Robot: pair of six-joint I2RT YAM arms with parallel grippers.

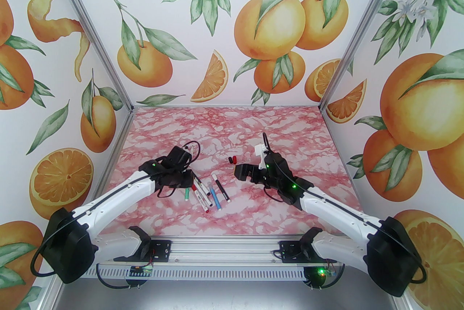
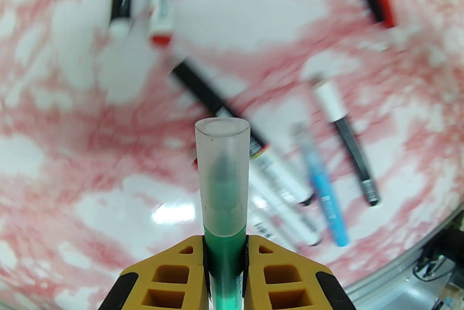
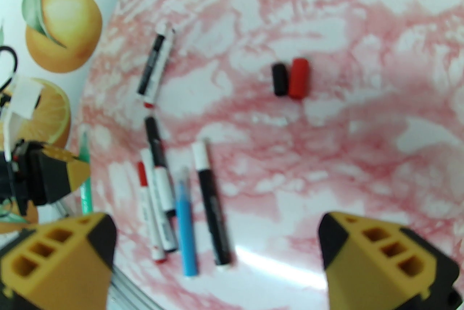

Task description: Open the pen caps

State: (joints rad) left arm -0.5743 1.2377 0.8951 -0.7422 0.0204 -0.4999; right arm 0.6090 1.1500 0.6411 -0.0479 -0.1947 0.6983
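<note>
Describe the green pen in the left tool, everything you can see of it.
The green pen is slim, with a glossy green plastic barrel. Its cap, a frosted see-through tube with a flat end, is still on, and the dark tip shows through it. The left tool is shut on the barrel just below the cap, with yellow fingers pressing both sides. The capped end points away from the tool, over the marbled table. I cannot tell whether the pen touches the table.

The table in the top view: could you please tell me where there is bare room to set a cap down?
The table is bare along the back wall, and between the pens and the front rail. It is crowded at the pens by the left pincer and around the two loose caps.
</note>
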